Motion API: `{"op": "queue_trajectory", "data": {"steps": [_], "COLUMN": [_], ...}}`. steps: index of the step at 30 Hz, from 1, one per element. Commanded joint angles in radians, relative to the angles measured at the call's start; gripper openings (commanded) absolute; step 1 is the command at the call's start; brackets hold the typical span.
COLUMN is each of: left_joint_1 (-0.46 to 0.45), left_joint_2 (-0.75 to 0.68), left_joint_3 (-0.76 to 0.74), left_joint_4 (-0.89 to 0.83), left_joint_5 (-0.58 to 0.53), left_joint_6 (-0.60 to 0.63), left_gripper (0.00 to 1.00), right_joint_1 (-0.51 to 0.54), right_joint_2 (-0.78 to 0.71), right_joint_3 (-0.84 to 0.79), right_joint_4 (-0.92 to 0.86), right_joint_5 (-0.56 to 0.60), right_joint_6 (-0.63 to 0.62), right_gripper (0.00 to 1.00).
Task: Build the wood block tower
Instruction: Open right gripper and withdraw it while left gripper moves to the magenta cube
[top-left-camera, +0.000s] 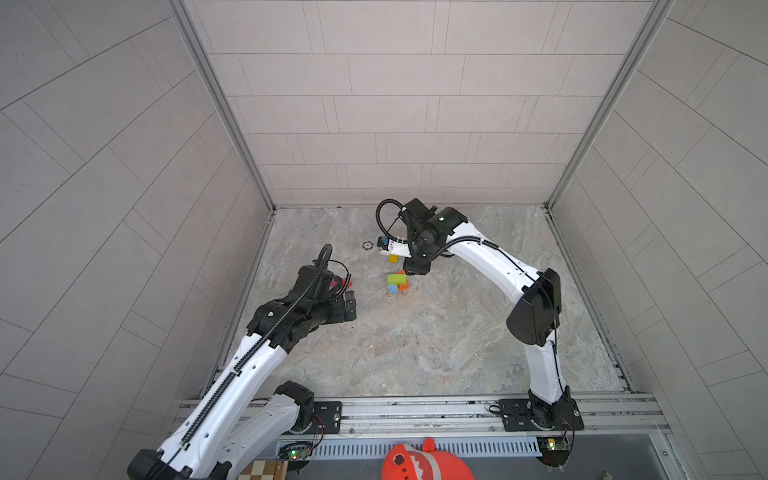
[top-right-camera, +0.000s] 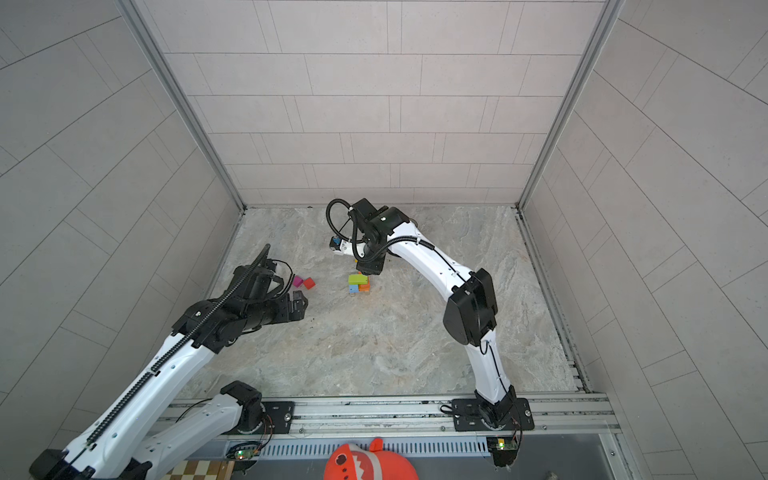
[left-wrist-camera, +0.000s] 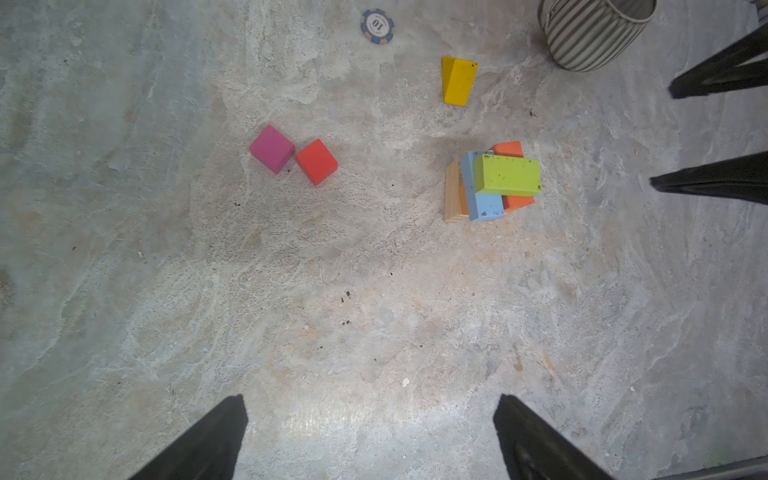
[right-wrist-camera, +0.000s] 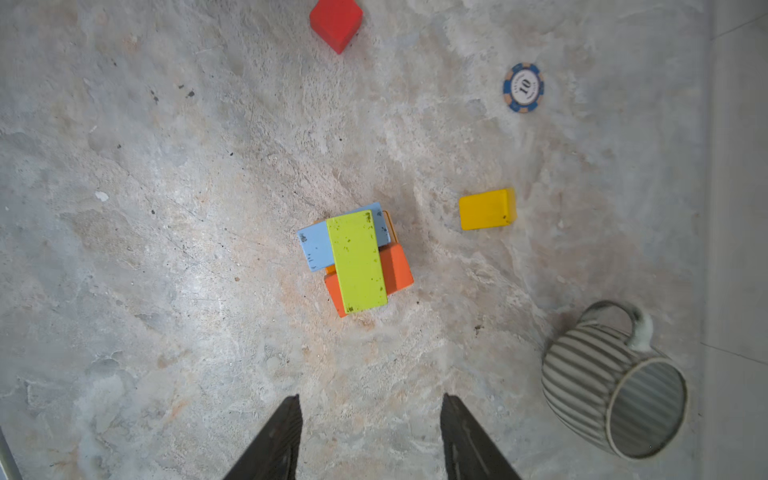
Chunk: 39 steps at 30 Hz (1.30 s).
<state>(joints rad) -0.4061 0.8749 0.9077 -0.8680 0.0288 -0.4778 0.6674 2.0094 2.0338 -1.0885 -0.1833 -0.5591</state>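
The wood block tower (top-left-camera: 397, 283) (top-right-camera: 360, 282) stands mid-table. Its green brick (right-wrist-camera: 357, 259) (left-wrist-camera: 507, 174) lies on top, crosswise over a blue brick (right-wrist-camera: 318, 249) and an orange brick (right-wrist-camera: 397, 268), with a tan brick (left-wrist-camera: 453, 195) underneath. A yellow brick (right-wrist-camera: 487, 209) (top-left-camera: 393, 258) lies loose just behind the tower. Left of it, a magenta brick (left-wrist-camera: 272, 148) and a red brick (left-wrist-camera: 316, 161) touch. My right gripper (right-wrist-camera: 370, 399) (top-left-camera: 415, 268) hangs open and empty beside the tower. Over bare table, my left gripper (left-wrist-camera: 370, 401) (top-left-camera: 349, 300) is wide open, near the red brick.
A grey-and-white striped mug (right-wrist-camera: 602, 374) (left-wrist-camera: 590, 33) stands upright behind the tower, under my right arm. A blue poker chip (top-left-camera: 367, 245) (right-wrist-camera: 523, 87) lies at the back. The walls close in the table on three sides.
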Motion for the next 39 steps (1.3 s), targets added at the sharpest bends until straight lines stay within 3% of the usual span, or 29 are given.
{"op": "queue_trajectory", "data": {"steps": [1, 6, 13, 17, 20, 25, 31, 39], "left_joint_1": [0.012, 0.043, 0.044, 0.046, 0.054, 0.122, 0.230, 0.284], "left_joint_2": [0.000, 0.067, 0.202, 0.321, 0.418, 0.551, 0.705, 0.812], "left_joint_3": [-0.006, 0.029, 0.125, 0.195, 0.249, 0.316, 0.393, 0.380], "left_joint_4": [-0.009, -0.036, -0.069, -0.089, -0.088, -0.064, -0.078, -0.036], "left_joint_5": [-0.042, -0.038, -0.097, -0.132, -0.151, -0.115, -0.039, -0.074], "left_joint_6": [-0.004, 0.004, -0.029, -0.047, -0.056, -0.070, -0.059, -0.050], "left_gripper": [1.00, 1.00, 1.00, 1.00, 1.00, 1.00, 1.00, 0.97], "right_joint_1": [0.007, 0.007, -0.011, -0.105, -0.249, -0.412, -0.443, -0.451], "right_joint_2": [-0.147, -0.442, -0.878, -1.080, -1.183, -1.258, -1.214, -1.091], "right_joint_3": [-0.156, -0.574, -1.089, -1.298, -1.408, -1.562, -1.629, -1.666], "right_joint_4": [0.129, 0.443, 0.691, 0.717, 0.721, 0.778, 0.894, 1.011], "right_joint_5": [0.074, 0.254, 0.504, 0.491, 0.364, 0.229, 0.181, 0.103], "right_joint_6": [0.195, 0.375, 0.618, 0.818, 0.978, 1.108, 1.154, 1.148], "right_gripper": [0.55, 0.58, 0.81, 0.92, 0.92, 0.92, 0.92, 0.93]}}
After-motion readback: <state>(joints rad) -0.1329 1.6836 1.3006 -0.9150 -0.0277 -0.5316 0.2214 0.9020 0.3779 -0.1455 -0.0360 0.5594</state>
